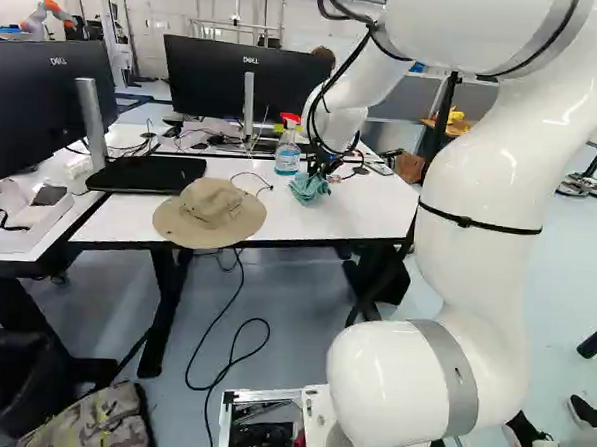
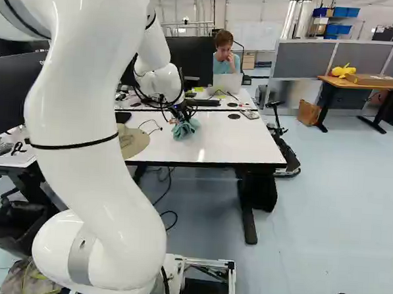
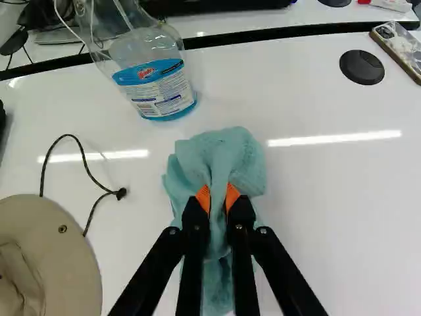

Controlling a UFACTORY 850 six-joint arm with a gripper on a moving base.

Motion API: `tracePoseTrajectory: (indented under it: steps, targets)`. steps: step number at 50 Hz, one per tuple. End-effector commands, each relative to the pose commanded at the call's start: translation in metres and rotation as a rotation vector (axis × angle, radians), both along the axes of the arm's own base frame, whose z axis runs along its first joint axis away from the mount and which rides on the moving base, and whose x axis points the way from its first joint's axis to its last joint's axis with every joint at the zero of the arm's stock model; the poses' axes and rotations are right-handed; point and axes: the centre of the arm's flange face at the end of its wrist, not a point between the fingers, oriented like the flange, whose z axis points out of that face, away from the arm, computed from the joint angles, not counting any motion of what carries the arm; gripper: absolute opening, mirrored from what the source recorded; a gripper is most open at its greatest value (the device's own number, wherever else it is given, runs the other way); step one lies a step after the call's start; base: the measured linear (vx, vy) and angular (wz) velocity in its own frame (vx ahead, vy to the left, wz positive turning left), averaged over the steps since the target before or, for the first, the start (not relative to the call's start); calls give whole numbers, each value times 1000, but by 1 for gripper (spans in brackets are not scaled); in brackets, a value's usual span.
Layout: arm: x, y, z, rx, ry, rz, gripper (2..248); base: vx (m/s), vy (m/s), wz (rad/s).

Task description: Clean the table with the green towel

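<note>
My gripper (image 1: pixel 324 169) is low over the white table (image 1: pixel 379 213) in the left base view, and in the right base view it stands at the table's left part. In the wrist view the gripper (image 3: pixel 218 197) is shut on the green towel (image 3: pixel 222 158), with a fold of cloth pinched between its orange pads. The bunched towel (image 1: pixel 308 188) spreads ahead of and under the fingers, against the tabletop; its underside is hidden.
Beside the towel stands a spray bottle (image 3: pixel 158 85) with blue liquid. A tan hat (image 1: pixel 211 214) with a cord lies at the table's near edge. Monitors (image 1: pixel 244 78) stand behind and to the left. A phone-like item (image 3: pixel 400 49) lies farther off, past a black round cap (image 3: pixel 362 67).
</note>
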Motion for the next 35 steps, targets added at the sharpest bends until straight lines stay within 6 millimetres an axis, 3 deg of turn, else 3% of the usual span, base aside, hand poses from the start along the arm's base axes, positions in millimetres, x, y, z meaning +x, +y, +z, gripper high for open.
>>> tracePoseTrajectory:
  steps: [11, 23, 35]
  targets:
    - [-9, 0, 10, 0, -16, 1, 46, 0, 0, 0]
    - [-34, 1, 26, 0, -35, 3, 46, 0, 0, 0]
    - [-58, 1, 26, 0, -30, 3, 46, 0, 0, 0]
